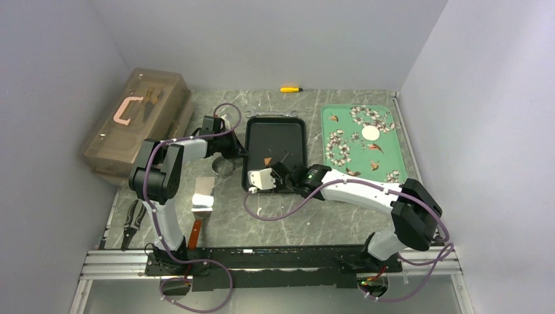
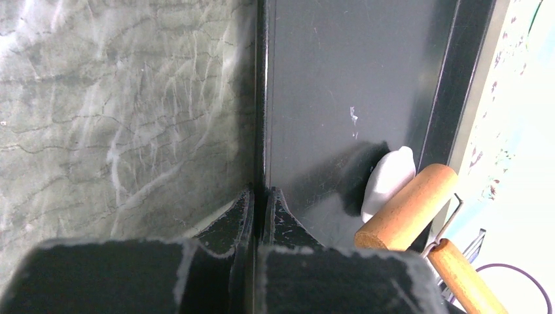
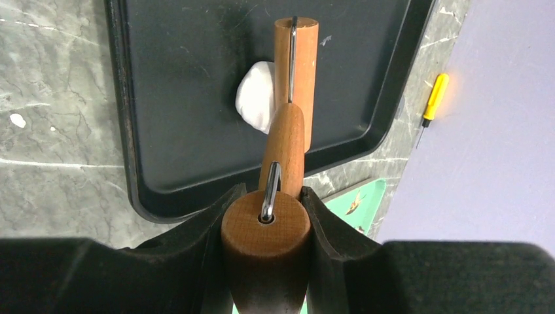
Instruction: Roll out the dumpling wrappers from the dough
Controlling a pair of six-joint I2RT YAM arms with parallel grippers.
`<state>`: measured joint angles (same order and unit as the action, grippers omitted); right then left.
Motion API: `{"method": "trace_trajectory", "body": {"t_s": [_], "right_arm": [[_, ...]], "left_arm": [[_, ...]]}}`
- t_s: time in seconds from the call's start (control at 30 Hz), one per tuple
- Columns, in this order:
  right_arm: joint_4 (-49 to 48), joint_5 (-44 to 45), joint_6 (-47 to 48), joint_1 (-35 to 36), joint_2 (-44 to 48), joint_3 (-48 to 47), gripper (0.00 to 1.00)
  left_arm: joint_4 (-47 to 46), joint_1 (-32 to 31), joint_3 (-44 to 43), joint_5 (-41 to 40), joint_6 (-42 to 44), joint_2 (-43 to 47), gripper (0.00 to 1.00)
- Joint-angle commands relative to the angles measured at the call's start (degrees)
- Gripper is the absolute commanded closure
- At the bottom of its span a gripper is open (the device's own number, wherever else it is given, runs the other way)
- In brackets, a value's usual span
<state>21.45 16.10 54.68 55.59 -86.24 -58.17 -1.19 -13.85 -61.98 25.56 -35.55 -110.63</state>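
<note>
The dough [image 3: 256, 98] is a small white lump in the black tray [image 3: 196, 131]. It lies below the brown wooden roller [image 3: 296, 72]. My right gripper [image 3: 266, 219] is shut on the roller's handle, with the barrel above the tray floor. In the left wrist view the dough [image 2: 387, 180] and the roller [image 2: 407, 208] are at the right. My left gripper [image 2: 260, 196] is shut on the tray's left rim [image 2: 262, 98]. One white round dumpling wrapper [image 1: 370, 133] lies on the green floral tray [image 1: 386, 157]. In the top view the dough is hidden by my right gripper [image 1: 283, 170].
A brown translucent toolbox [image 1: 137, 118] stands at the far left. A metal ring cutter [image 1: 224, 167], a metal scraper [image 1: 203, 199] and pliers [image 1: 133, 222] lie left of the black tray. A yellow screwdriver [image 1: 291, 89] lies at the back wall.
</note>
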Motion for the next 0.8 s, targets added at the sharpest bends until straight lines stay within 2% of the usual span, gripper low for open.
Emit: {"method": "trace_trajectory", "body": {"t_s": [0.0, 0.27, 0.37, 0.63, 0.77], "right_arm": [[0.8, 0.6, -0.9, -0.2, 2.2, 3.1, 1.00], [10.2, 0.0, -3.0, 2.8, 4.9, 4.0, 1.00], [7.8, -0.5, -1.9, 2.2, 5.5, 5.9, 1.00], [1.7, -1.1, 0.9, -2.4, -0.8, 3.2, 1.00], [7.0, -0.8, 0.1, -0.2, 2.4, 1.9, 1.00]], "left_arm": [[3.5, 0.3, 0.2, -3.7, 1.1, -3.3, 1.00], [3.6, 0.3, 0.1, -3.9, 1.2, -3.0, 1.00], [3.5, 0.4, 0.3, -3.7, 1.0, -3.3, 1.00], [3.7, 0.5, 0.3, -3.8, 1.2, -2.9, 1.00], [3.7, 0.4, 0.4, -3.8, 1.3, -2.8, 1.00]]}}
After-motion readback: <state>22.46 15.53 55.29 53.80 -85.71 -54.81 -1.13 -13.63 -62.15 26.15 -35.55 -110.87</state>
